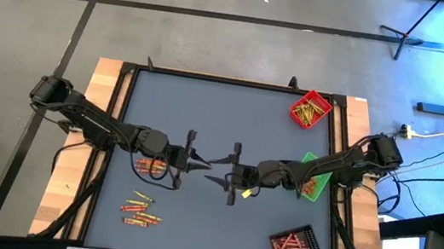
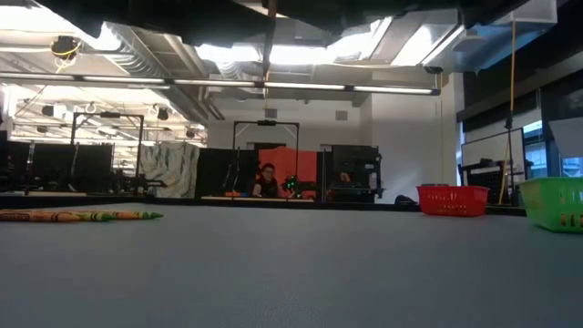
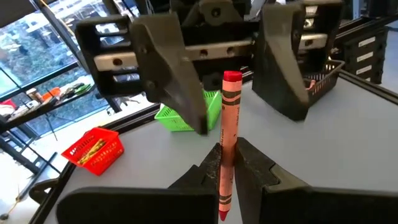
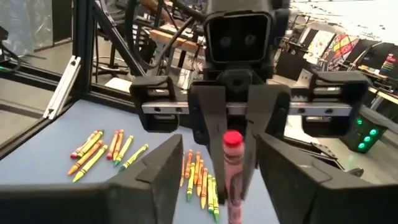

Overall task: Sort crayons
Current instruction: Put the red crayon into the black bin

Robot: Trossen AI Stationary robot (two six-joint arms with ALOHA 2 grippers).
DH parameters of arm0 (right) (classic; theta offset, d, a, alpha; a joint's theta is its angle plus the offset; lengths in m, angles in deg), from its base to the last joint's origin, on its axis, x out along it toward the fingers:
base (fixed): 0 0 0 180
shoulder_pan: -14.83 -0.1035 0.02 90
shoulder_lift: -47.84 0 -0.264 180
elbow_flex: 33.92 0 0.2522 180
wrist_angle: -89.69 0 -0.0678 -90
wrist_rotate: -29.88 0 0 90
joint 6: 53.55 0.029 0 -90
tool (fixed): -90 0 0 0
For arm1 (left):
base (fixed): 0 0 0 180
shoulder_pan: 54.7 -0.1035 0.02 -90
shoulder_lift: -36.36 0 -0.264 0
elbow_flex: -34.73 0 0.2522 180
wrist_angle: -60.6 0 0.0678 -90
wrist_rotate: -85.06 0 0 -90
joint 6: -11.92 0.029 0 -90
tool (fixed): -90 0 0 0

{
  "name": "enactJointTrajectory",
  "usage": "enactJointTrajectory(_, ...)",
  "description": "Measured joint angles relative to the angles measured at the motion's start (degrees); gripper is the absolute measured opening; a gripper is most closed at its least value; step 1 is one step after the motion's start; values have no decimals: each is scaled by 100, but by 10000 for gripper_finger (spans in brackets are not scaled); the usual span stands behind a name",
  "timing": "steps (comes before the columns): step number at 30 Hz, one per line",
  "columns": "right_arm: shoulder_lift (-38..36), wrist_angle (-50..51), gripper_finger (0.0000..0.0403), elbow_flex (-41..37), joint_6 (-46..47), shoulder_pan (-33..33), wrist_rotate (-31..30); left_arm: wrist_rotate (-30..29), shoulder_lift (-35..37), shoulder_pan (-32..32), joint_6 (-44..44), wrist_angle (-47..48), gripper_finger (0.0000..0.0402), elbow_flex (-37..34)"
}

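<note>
One red crayon (image 3: 229, 112) stands upright in the air over the table's middle, with my left gripper (image 3: 227, 163) shut on it. My right gripper (image 4: 224, 146) faces it from the other side. It is open, one finger on either side of the crayon's upper part (image 4: 233, 155), with a gap showing on both sides. In the high view the two grippers, left (image 1: 202, 167) and right (image 1: 222, 179), meet nose to nose. More crayons lie in two loose groups on the table (image 1: 148, 166) (image 1: 140, 209). My left gripper pinches the crayon's lower half (image 3: 226, 155) between its two fingers. The fingers come in level from the table's left and lie across the crayon. The crayon stands upright, flat end (image 3: 231, 78) up and point down, lifted clear of the table.
A red tray (image 1: 310, 109) with yellowish crayons stands at the far right. A green tray (image 1: 314, 185) sits under my right arm, and a black tray (image 1: 295, 245) with red crayons is at the near right. A person sits far behind the table (image 2: 267, 181).
</note>
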Motion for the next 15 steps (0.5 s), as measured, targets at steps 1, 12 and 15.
enactJointTrajectory(1,18,36,182,18,-6,0,-2,2,0,8,0,-2,13,0)
enactJointTrajectory(12,64,62,18,98,-245,0,2,207,0,8,24,-6,20,0)
enactJointTrajectory(15,62,160,41,130,-289,-4,2,276,1,10,103,-43,40,0)
